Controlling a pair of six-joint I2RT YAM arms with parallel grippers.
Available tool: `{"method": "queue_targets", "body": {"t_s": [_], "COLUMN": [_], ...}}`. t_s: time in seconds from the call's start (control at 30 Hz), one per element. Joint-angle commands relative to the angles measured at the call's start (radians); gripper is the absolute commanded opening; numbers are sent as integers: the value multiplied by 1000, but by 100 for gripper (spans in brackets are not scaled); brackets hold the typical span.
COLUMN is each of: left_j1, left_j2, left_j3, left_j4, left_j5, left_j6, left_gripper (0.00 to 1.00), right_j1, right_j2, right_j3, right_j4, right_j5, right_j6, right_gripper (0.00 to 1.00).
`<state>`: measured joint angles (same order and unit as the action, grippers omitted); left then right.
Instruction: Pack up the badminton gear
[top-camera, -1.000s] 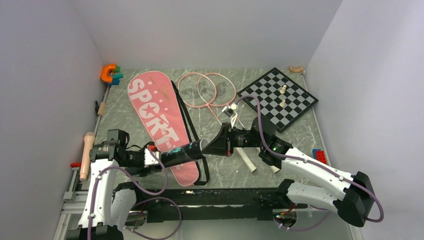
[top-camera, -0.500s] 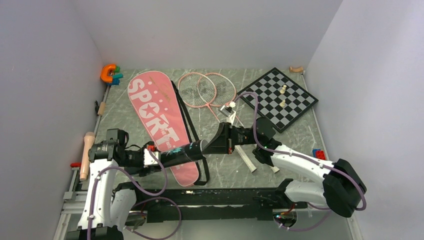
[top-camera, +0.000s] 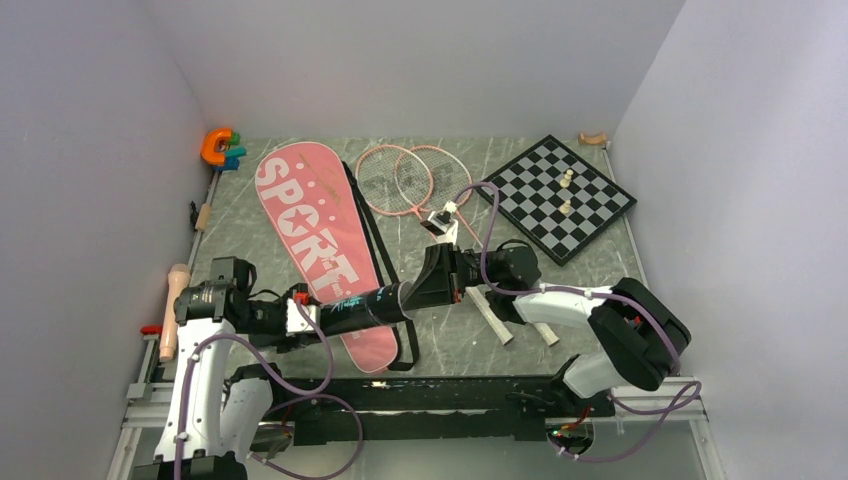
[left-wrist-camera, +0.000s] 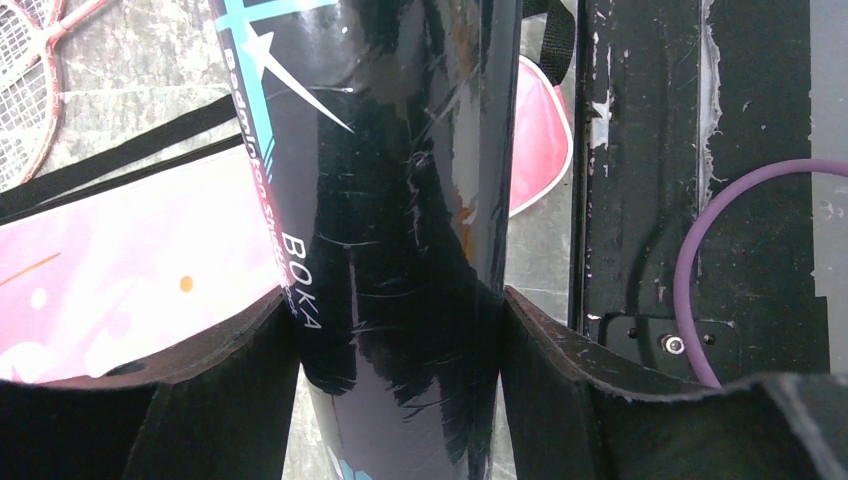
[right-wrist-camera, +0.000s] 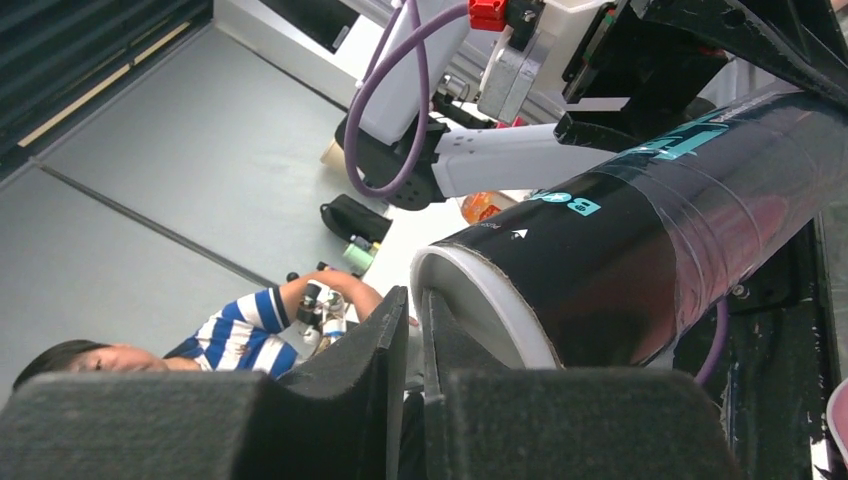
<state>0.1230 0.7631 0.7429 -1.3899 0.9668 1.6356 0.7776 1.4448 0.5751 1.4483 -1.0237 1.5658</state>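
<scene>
A long dark tube (top-camera: 365, 305) hangs tilted over the lower end of the pink "SPORT" bag (top-camera: 310, 235). My left gripper (top-camera: 305, 313) is shut on its lower part, and in the left wrist view both fingers press the tube (left-wrist-camera: 400, 200) at the left gripper (left-wrist-camera: 400, 300). My right gripper (top-camera: 408, 293) sits at the tube's open white-rimmed mouth (right-wrist-camera: 480, 300). The right gripper (right-wrist-camera: 414, 300) has its jaws a thin slit apart with nothing showing between them. Two pink-framed rackets (top-camera: 415, 180) lie behind it, with their white handles (top-camera: 490, 315) under the right arm.
A chessboard (top-camera: 555, 195) with pale pieces lies at the back right. An orange C-shaped toy (top-camera: 215, 145) is in the back left corner. A wooden handle (top-camera: 175, 310) lies along the left edge, and small coloured bricks (top-camera: 640, 310) by the right wall.
My right arm has swung left, turning its gripper at the tube's mouth. The left arm and the tube have stayed in place.
</scene>
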Motion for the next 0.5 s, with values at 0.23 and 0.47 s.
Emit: {"method": "queue_targets", "body": {"t_s": [0.23, 0.47], "left_j1": [-2, -4], "left_j2": [-11, -8], "left_j3": [76, 89], "left_j4": [-72, -119], "left_j5": [179, 192], "left_j6": [77, 117], "left_gripper": [0, 0], "right_j1": [2, 2], "right_j2": [3, 45], "right_j3": [1, 17], "right_j4": [55, 104], "right_j5": [7, 25], "right_j6": [-6, 43], "right_gripper": [36, 39]}}
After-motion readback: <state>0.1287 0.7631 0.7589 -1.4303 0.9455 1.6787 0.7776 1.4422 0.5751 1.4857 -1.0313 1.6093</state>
